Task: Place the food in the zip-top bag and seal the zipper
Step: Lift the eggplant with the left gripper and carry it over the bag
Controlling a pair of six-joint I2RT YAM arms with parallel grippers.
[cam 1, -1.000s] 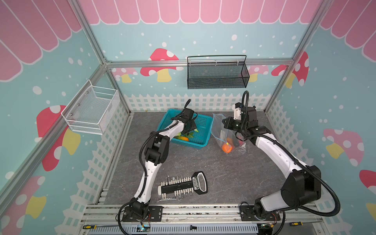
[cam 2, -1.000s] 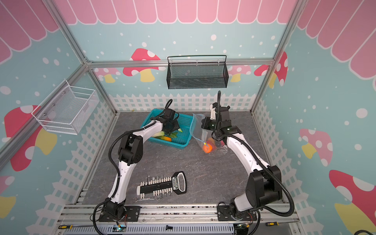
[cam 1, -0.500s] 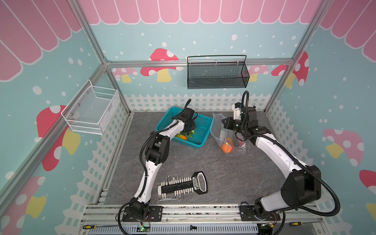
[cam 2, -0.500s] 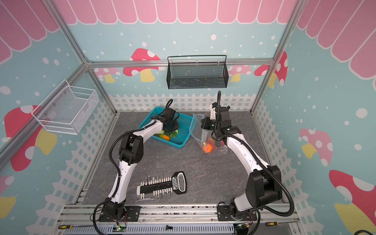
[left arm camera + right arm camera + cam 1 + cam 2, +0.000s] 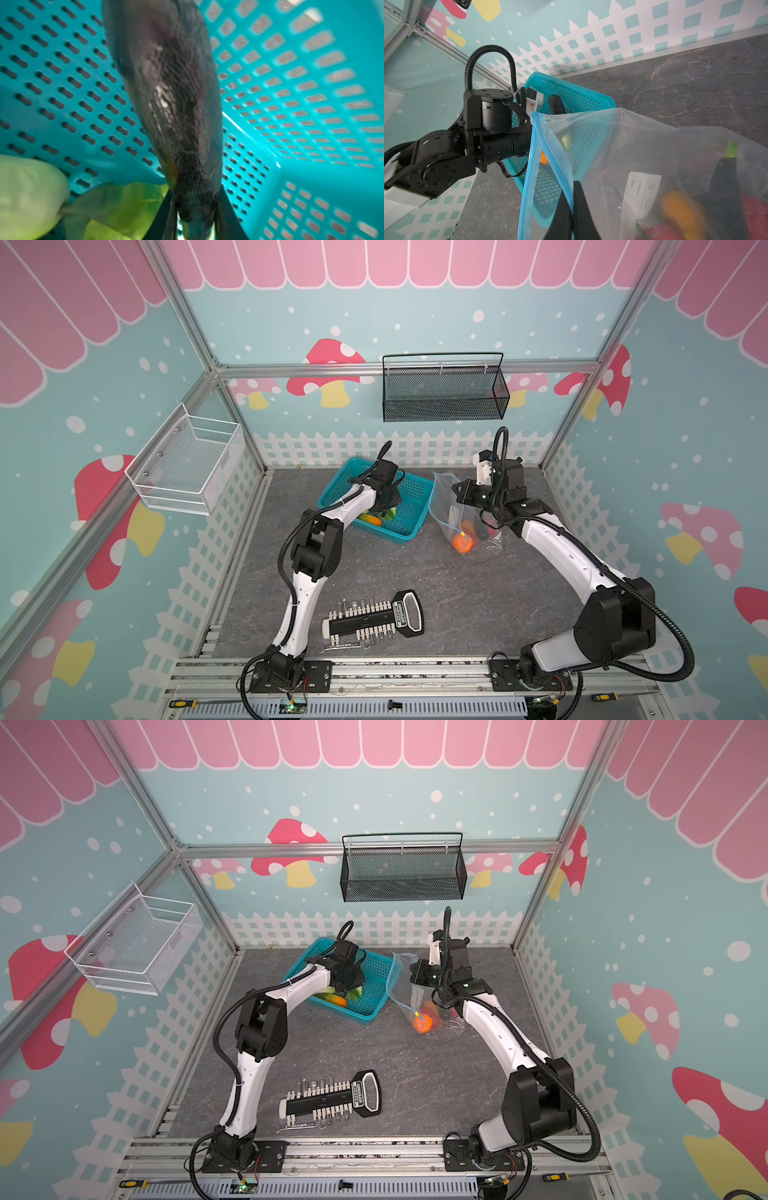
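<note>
My left gripper reaches down into the teal basket. In the left wrist view it is shut on one end of a dark, ridged, elongated piece of food. Green cabbage leaves lie beside it. An orange piece also lies in the basket. My right gripper is shut on the blue zipper edge of the zip-top bag, holding its mouth open. Inside the bag are an orange fruit, an eggplant and red and yellow pieces.
A black and white tool-bit holder lies near the front of the table, with a small wrench beside it. A black wire basket hangs on the back wall. A white wire basket hangs on the left wall.
My left gripper's jaws have closed on the dark piece in the basket. The right arm and the bag have stayed still.
</note>
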